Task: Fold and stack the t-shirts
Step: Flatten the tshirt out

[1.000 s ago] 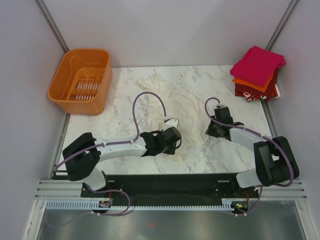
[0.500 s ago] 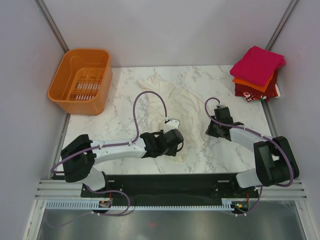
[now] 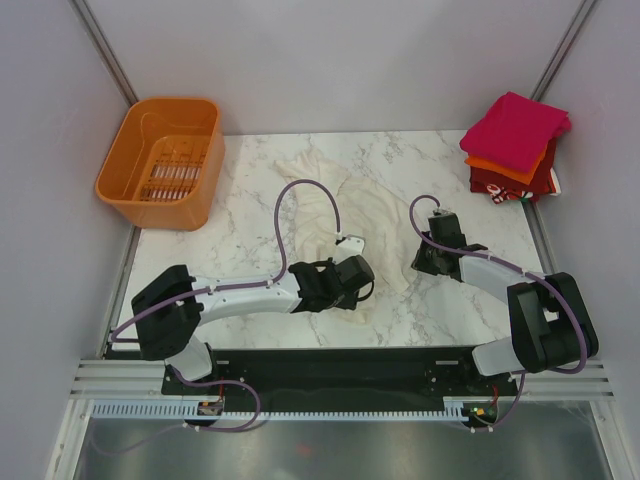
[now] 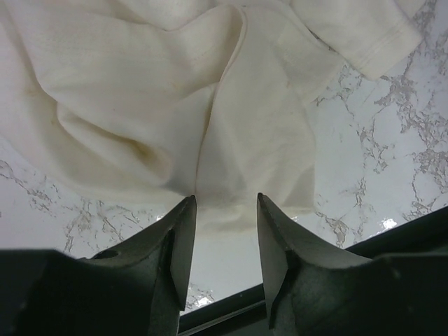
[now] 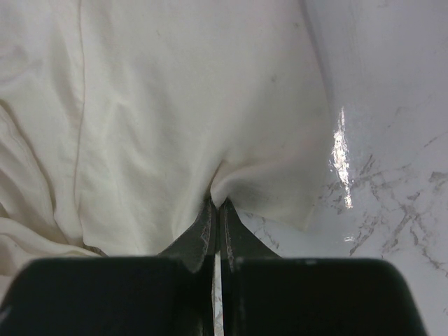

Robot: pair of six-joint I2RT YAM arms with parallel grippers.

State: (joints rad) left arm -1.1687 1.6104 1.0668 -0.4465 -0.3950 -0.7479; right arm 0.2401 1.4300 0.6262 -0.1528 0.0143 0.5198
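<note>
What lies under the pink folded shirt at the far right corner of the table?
Under the pink shirt an orange shirt shows, and below that dark red cloth. How many red pieces lie there is covered and cannot be counted.

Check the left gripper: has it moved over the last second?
Yes. In the top view the left gripper slid right over the cream shirt, away from the basket and toward the right gripper.

cream shirt [image 3: 352,196] partly under left arm [image 3: 245,294], orange shirt [image 3: 490,163] mostly beneath magenta shirt [image 3: 515,128]
</note>
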